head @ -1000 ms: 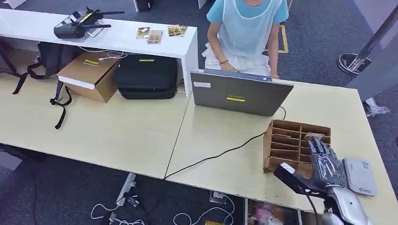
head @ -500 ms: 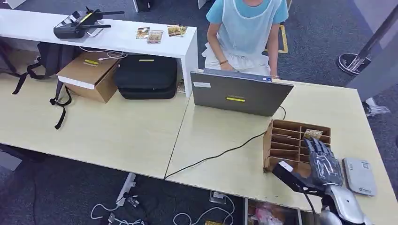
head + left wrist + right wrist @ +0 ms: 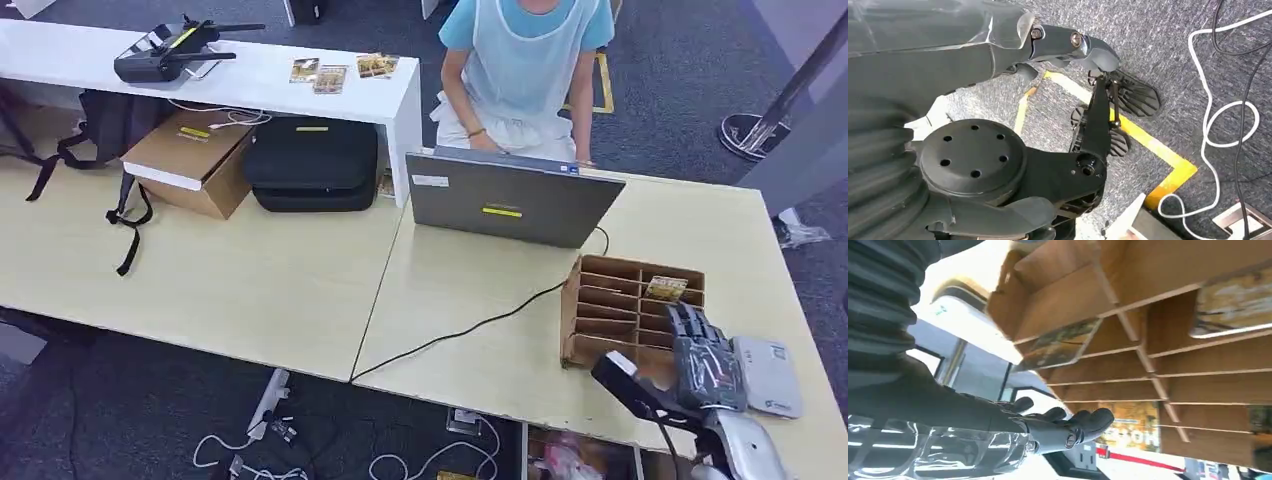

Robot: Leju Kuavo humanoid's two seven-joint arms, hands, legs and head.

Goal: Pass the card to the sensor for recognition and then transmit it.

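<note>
At far left on the white shelf (image 3: 60, 50): a black controller (image 3: 165, 50), then some loose cards (image 3: 345, 68). Below, on the pale table (image 3: 250, 290): a cardboard box (image 3: 190, 160) just beside a black case (image 3: 313, 163). Off by the floor, hanging: left hand (image 3: 998, 50), grasp impossible to judge from what shows.

Further right: a grey laptop (image 3: 510, 200) with a person (image 3: 525, 70) seated behind it, and a black cable (image 3: 470, 328) trailing across the table.

Then the wooden rack (image 3: 610, 310), with the card (image 3: 666, 288) standing in a far slot, now plainly uncovered. Was half hidden a second ago under the right hand (image 3: 705, 360). Has since drawn back off the rack toward the table's near edge, ending just beside the white sensor (image 3: 768, 375). Fingers (image 3: 1088, 420) loosely stretched, slightly curled at the tips, holding nothing as far as can be made out.

Looks like a reach that came away without the card: nothing lifted, nothing yet shown to the sensor. Probably means the pick must be tried again, going back over the rack and closing on the card's upper edge before any pass to the sensor at far right.
</note>
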